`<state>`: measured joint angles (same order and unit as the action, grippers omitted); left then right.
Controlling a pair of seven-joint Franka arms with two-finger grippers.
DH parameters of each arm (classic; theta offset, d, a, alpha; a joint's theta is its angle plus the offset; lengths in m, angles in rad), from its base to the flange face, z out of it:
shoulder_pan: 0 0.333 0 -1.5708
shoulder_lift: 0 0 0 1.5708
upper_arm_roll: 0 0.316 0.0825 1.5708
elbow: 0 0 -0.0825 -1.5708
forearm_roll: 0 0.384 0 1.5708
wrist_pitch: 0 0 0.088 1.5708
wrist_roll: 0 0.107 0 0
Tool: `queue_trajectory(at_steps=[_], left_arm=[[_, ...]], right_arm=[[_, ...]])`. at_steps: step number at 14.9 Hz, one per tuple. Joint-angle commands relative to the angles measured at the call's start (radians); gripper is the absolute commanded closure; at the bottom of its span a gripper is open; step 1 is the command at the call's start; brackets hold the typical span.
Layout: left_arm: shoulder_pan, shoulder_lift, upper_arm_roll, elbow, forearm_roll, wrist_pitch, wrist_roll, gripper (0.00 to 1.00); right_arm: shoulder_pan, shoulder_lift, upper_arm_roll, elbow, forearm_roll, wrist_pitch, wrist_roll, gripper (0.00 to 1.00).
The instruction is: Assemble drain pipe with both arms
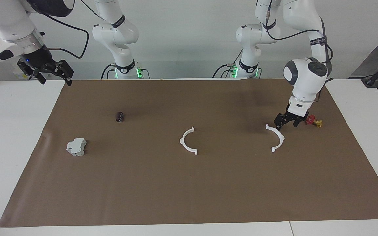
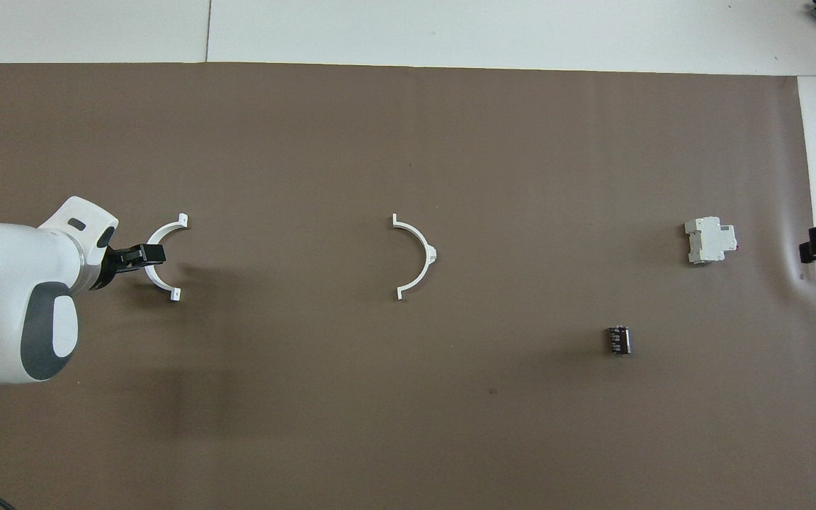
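Two white half-ring drain pipe pieces lie apart on the brown mat. One (image 1: 182,143) lies mid-table, also in the overhead view (image 2: 424,245). The other (image 1: 280,135) lies toward the left arm's end, also in the overhead view (image 2: 164,232). My left gripper (image 1: 285,124) is open, low over this piece's middle; I cannot tell if it touches. In the overhead view it (image 2: 140,256) covers the curve's middle. My right gripper (image 1: 49,72) is open and empty, raised over the table's edge at the right arm's end, moving.
A grey-white boxy block (image 1: 76,147) (image 2: 711,241) and a small black cylinder (image 1: 120,116) (image 2: 618,340) lie toward the right arm's end. A small red and yellow part (image 1: 313,122) lies beside the left gripper. The brown mat (image 1: 189,190) covers a white table.
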<state>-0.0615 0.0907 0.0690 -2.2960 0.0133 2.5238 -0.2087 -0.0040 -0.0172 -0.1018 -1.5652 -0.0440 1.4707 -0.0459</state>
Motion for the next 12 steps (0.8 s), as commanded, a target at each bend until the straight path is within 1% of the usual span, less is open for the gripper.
queue_trajectory(at_steps=[1, 2, 4, 8, 12], left_arm=[[-0.009, 0.026, 0.006, -0.007, 0.001, 0.049, -0.031, 0.00], [-0.009, 0.027, 0.006, -0.007, -0.001, 0.052, -0.029, 0.00], [-0.011, 0.034, 0.006, -0.007, 0.001, 0.053, -0.026, 0.00], [-0.020, 0.044, 0.006, -0.008, 0.001, 0.055, -0.028, 0.00], [-0.034, 0.049, 0.006, -0.010, 0.001, 0.073, -0.023, 0.00]], right_arm=[[0.044, -0.035, 0.008, -0.061, -0.011, 0.037, 0.087, 0.00], [0.061, -0.047, 0.008, -0.082, -0.011, 0.049, 0.107, 0.00], [0.058, -0.047, 0.007, -0.084, -0.011, 0.048, 0.063, 0.00], [0.052, -0.032, 0.002, -0.043, -0.027, 0.016, 0.038, 0.00], [0.047, -0.030, -0.004, -0.038, -0.024, 0.005, 0.034, 0.00]])
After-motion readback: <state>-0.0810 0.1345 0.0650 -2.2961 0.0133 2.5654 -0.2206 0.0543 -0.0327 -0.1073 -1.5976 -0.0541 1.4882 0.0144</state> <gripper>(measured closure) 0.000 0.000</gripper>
